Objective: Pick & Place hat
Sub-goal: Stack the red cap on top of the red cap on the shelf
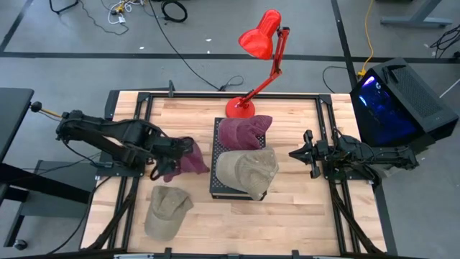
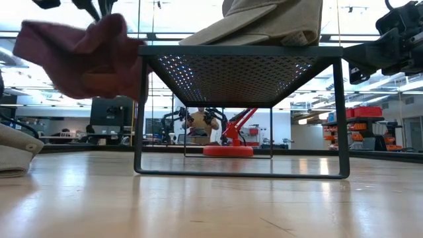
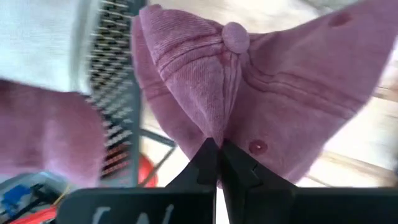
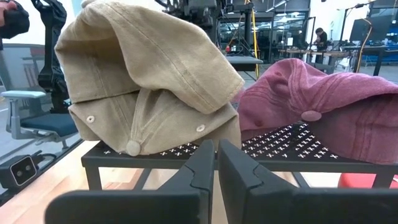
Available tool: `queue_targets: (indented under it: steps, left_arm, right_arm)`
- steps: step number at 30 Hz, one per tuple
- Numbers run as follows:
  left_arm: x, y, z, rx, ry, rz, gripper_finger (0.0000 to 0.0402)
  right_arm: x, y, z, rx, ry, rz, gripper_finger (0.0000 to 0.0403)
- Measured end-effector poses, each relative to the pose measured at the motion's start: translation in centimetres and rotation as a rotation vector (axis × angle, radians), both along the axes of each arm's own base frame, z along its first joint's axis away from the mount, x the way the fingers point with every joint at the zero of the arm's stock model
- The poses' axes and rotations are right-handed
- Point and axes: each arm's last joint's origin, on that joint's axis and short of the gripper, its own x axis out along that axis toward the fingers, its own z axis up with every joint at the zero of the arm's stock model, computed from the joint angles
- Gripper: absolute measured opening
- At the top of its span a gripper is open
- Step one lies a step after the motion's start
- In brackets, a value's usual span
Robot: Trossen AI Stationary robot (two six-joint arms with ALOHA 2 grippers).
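Two dark, jointed, cabled arms

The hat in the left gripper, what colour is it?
Maroon. The hat pinched in the left gripper shows best in the left wrist view.

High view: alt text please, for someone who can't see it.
The left gripper holds a maroon cap beside a black mesh rack that carries another maroon cap and a tan cap. A third tan cap lies on the table; the right gripper waits, shut.
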Motion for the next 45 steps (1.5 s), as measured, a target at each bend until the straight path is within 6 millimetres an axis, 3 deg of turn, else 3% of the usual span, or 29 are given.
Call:
queue_targets:
  steps: [23,35,45]
  left_arm:
    - [-0.5,0.8,6.8,0.062,-0.28,0.194,0.0005]
    - [0.0,1.7,7.6,-0.013,-0.4,0.369,0.0006]
    - [1.3,1.7,9.0,-0.183,-0.618,0.508,0.0006]
  right_arm:
    - [0.0,0.0,0.0,0.0,-0.002,0.0,0.0027]
    - [0.0,0.0,0.0,0.0,-0.002,0.0,0.0027]
    - [0.0,0.0,0.0,0.0,-0.002,0.0,0.0027]
